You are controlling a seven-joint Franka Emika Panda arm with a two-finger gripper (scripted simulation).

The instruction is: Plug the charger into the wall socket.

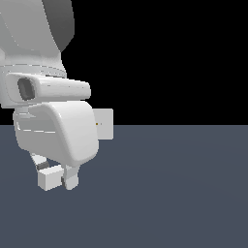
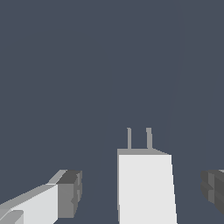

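Charger [image 2: 146, 186]: off-white block, two grey prongs on end, between open fingers [image 2: 70, 192], untouched by either.

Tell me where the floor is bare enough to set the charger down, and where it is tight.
Bare: the wide grey floor on the exterior view's right of the socket. Also bare: the floor ahead of the charger's prongs in the wrist view. Tight: around the claw, whose fingers stand apart on either side of the charger.

The charger [image 2: 146, 188] sits between the gripper [image 2: 142, 192] fingers [image 2: 70, 192], gaps either side, prongs [image 2: 139, 138] over bare grey floor [image 2: 87, 65].
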